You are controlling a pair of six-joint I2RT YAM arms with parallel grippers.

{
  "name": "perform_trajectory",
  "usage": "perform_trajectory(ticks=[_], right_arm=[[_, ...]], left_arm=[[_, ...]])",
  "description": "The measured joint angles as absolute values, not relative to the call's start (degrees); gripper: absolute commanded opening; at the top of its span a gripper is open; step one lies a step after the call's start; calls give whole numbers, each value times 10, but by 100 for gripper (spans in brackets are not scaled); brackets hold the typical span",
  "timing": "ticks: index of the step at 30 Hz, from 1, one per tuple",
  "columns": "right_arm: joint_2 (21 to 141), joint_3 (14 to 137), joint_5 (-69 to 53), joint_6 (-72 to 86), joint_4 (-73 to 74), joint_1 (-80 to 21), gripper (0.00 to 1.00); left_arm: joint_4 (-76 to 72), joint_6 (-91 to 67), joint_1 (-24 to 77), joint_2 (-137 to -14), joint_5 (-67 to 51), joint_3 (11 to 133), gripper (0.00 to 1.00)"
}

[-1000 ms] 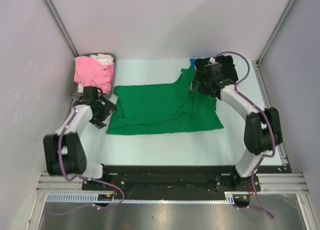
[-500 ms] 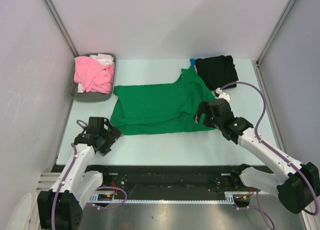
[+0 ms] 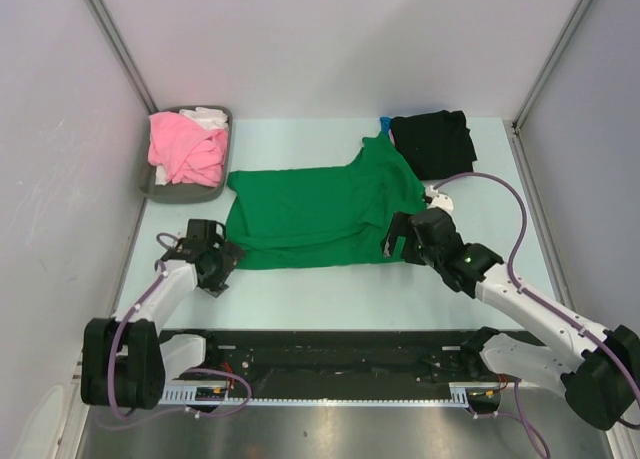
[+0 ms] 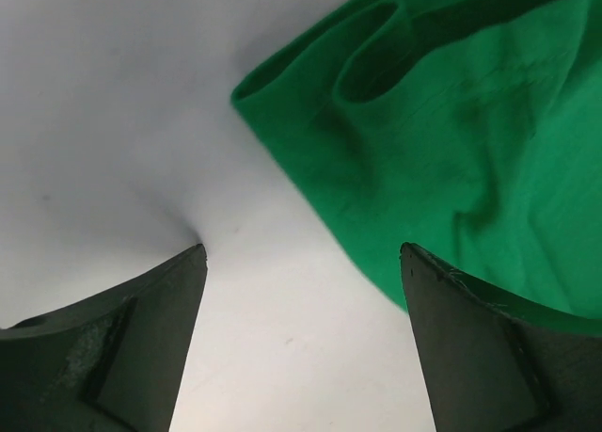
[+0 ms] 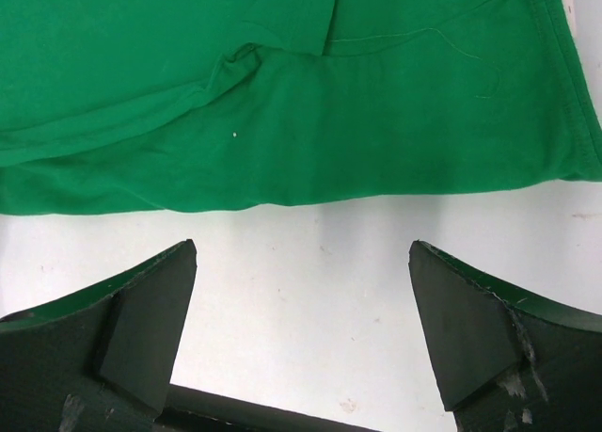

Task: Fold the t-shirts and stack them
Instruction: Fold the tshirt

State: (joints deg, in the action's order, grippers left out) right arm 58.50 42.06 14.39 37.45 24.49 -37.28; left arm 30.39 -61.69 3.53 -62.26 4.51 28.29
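Observation:
A bright green t-shirt (image 3: 320, 214) lies spread across the middle of the table, its near hem wrinkled. My left gripper (image 3: 226, 262) hovers open at the shirt's near-left corner (image 4: 442, 140), over bare table, with nothing between its fingers (image 4: 303, 248). My right gripper (image 3: 398, 243) is open just short of the near hem (image 5: 282, 93) at the shirt's right end, also over bare table (image 5: 301, 246). A folded black t-shirt (image 3: 432, 142) rests at the back right with a bit of blue cloth (image 3: 385, 125) beside it. Pink (image 3: 185, 149) and white (image 3: 210, 117) t-shirts lie bunched in the tray.
The dark grey tray (image 3: 160, 189) stands at the back left against the wall. Side walls close in the table on the left and right. The black rail (image 3: 340, 344) carrying the arm bases runs along the near edge.
Both arms have moved a short way nearer, to the shirt's near edge. In the last half second the left gripper moved up to the near-left corner; the right barely shifted.

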Motion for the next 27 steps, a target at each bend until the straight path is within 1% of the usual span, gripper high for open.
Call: perform_trajectory(ticks=[2, 7, 9, 10, 11, 13, 14, 15, 19, 22, 23, 24, 27], right_arm=[[577, 415, 144, 375, 245, -373, 100], [563, 410, 143, 375, 245, -369, 100], [558, 410, 141, 374, 245, -366, 100], [555, 410, 140, 374, 245, -364, 100], [552, 410, 140, 374, 245, -362, 100], [548, 410, 136, 373, 245, -358, 100], [547, 410, 136, 373, 245, -356, 100], [545, 410, 135, 373, 245, -354, 100], [534, 401, 128, 373, 244, -346, 100], [527, 395, 124, 373, 245, -338, 100], [527, 394, 123, 373, 245, -337, 100], [527, 393, 123, 373, 245, -336, 100], [528, 387, 122, 377, 244, -332, 100]], left_arm=[[290, -625, 35, -651, 48, 297, 87], [260, -639, 35, -698, 50, 318, 76], [251, -643, 35, -707, 50, 320, 69], [247, -645, 35, -711, 51, 322, 65], [244, -646, 35, -717, 52, 324, 57], [238, -648, 35, -728, 54, 328, 50], [235, -648, 34, -733, 55, 328, 44], [233, -647, 34, -737, 55, 329, 40], [224, -645, 33, -748, 57, 331, 30], [223, -644, 32, -748, 58, 328, 7], [222, -641, 31, -746, 59, 325, 2], [222, -643, 31, -744, 59, 322, 0], [217, -641, 28, -736, 59, 316, 0]])
